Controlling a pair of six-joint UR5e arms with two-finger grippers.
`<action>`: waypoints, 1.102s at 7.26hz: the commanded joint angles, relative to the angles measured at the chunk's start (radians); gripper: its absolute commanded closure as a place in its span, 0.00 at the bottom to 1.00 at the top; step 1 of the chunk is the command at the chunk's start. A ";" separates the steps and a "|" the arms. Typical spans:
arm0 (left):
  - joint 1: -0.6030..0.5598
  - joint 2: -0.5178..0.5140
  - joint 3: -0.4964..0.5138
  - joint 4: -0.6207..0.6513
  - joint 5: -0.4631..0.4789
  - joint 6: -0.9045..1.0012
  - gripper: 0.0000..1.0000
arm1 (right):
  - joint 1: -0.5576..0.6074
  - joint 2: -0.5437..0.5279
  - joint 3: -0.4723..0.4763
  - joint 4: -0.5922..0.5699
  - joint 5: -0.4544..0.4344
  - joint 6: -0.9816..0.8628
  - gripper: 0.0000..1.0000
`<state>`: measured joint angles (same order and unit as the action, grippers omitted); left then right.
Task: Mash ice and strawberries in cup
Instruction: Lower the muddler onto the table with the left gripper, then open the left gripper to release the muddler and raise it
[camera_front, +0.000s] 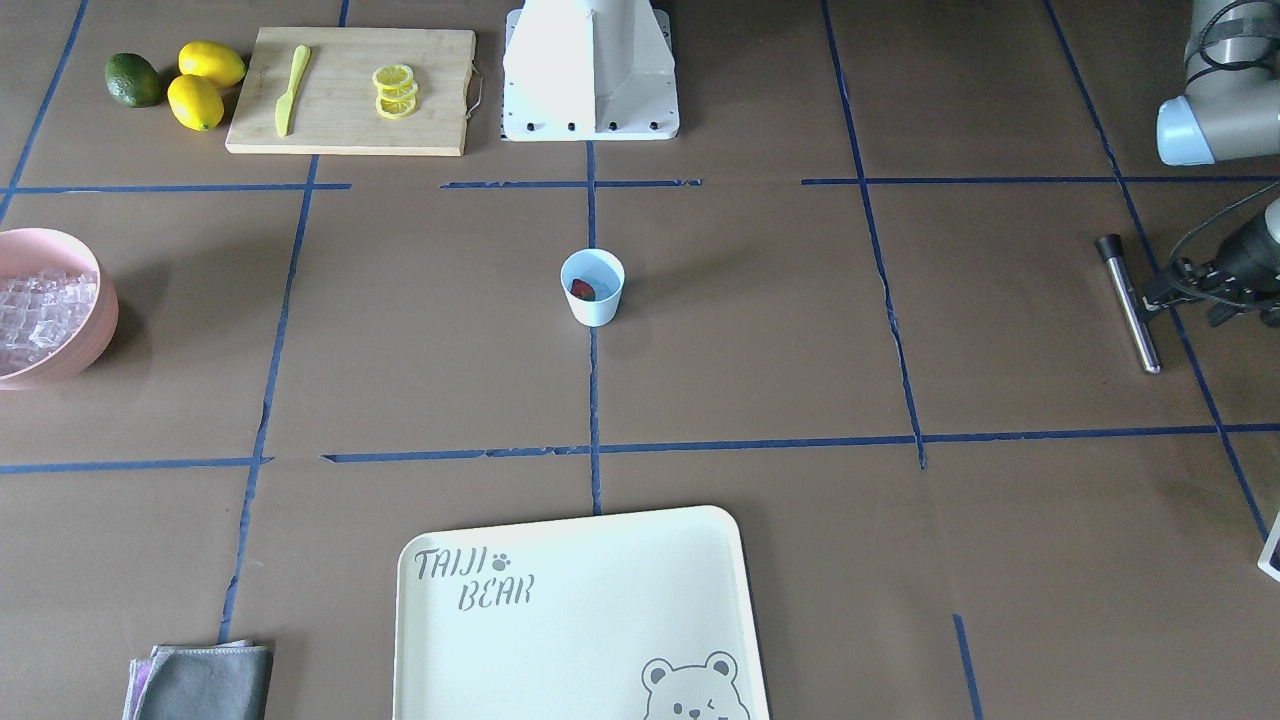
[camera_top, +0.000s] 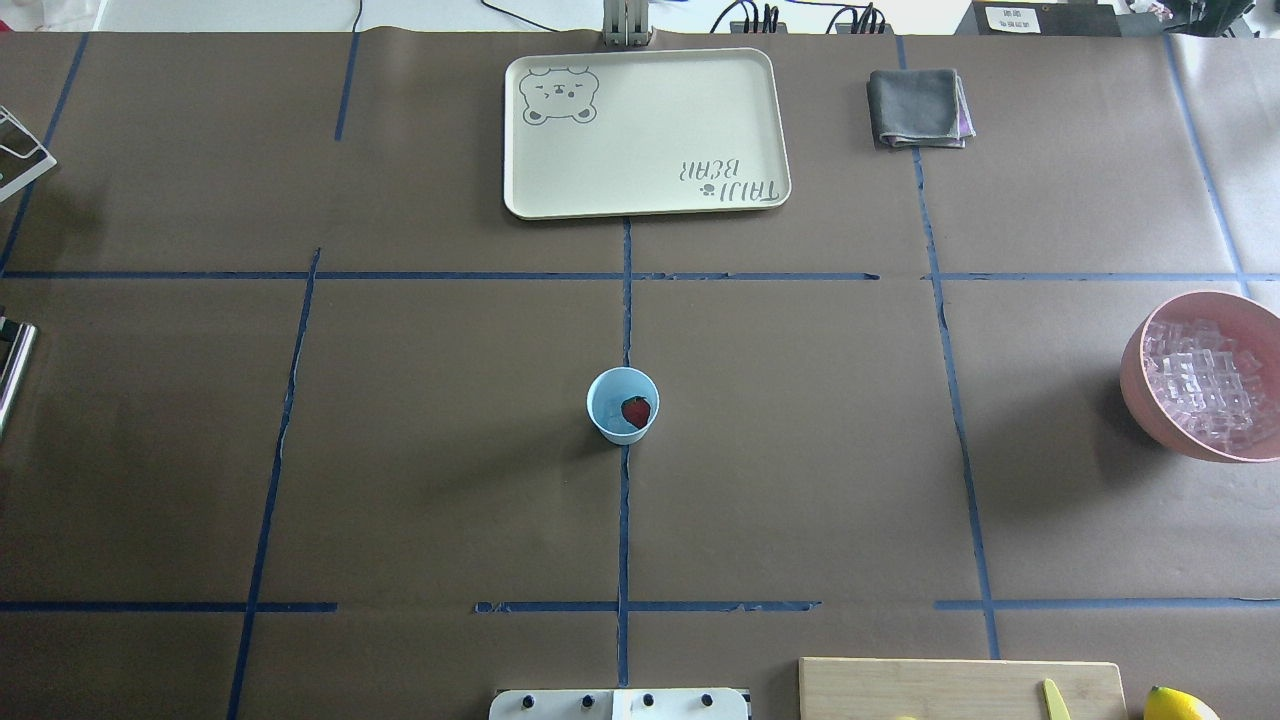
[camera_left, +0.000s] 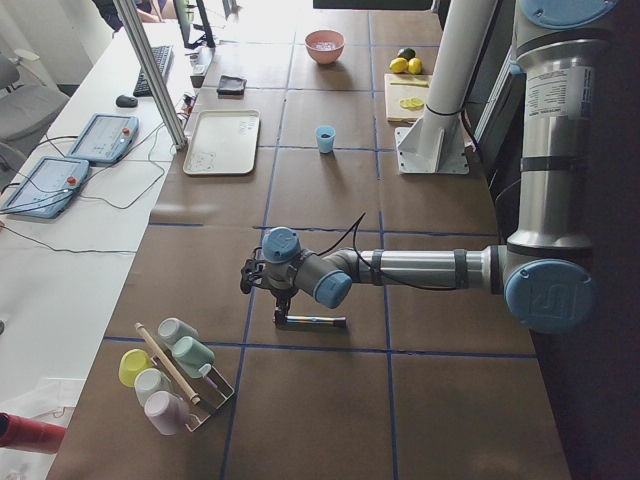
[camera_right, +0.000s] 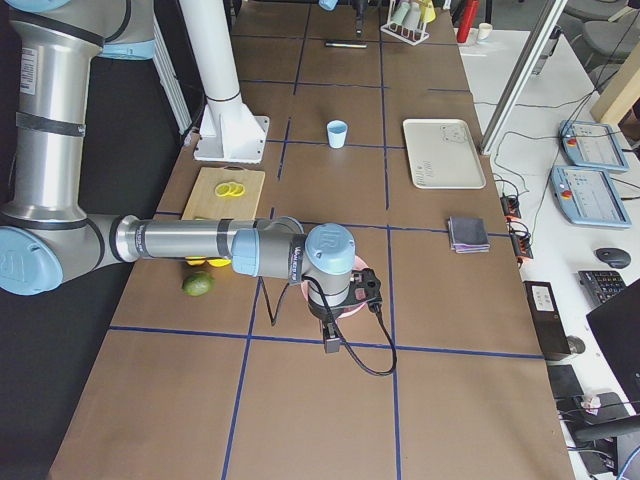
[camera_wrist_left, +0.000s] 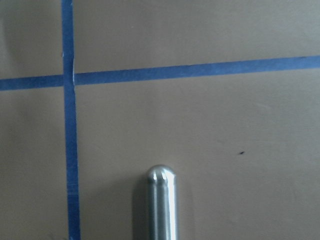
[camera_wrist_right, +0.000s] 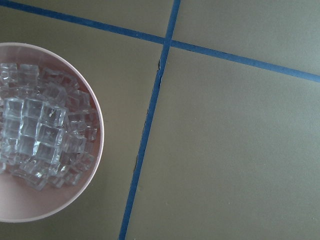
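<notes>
Seeing the cup (camera_front: 592, 288) at mid-surface w/ the strawberry (camera_top: 636, 411) in it; can't make out any ice in there. The ice (camera_wrist_right: 35, 135) sits heaped in the bowl (camera_wrist_right: 60, 207) at my right end, well apart from the cup. Right gripper (camera_right: 332, 338) hangs at the bowl's edge, so the right arm's nearer for ice, I'd say; whether it's spread, can't tell. Left gripper (camera_front: 1168, 293) is by the rod (camera_front: 1128, 300), far left; spread or pinching, can't tell.

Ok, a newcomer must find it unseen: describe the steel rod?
Go to the table's end on the robot's left, near the rack of pastel cups. Flat on the brown paper lies a slim steel rod with a black end. Unlike the rack's wooden stick, it is shiny metal.
</notes>
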<state>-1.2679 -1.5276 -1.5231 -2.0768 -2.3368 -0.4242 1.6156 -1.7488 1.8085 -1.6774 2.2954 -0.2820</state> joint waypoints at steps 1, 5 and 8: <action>-0.201 -0.008 -0.028 0.245 -0.058 0.321 0.00 | 0.001 0.000 0.002 0.001 0.001 0.001 0.00; -0.350 -0.006 -0.159 0.596 -0.058 0.515 0.00 | 0.000 0.002 0.000 0.001 0.001 0.001 0.00; -0.354 0.014 -0.193 0.589 -0.059 0.501 0.00 | 0.000 0.002 0.000 0.001 0.001 0.001 0.00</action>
<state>-1.6204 -1.5139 -1.6999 -1.4863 -2.3919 0.0808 1.6153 -1.7472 1.8086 -1.6778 2.2964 -0.2807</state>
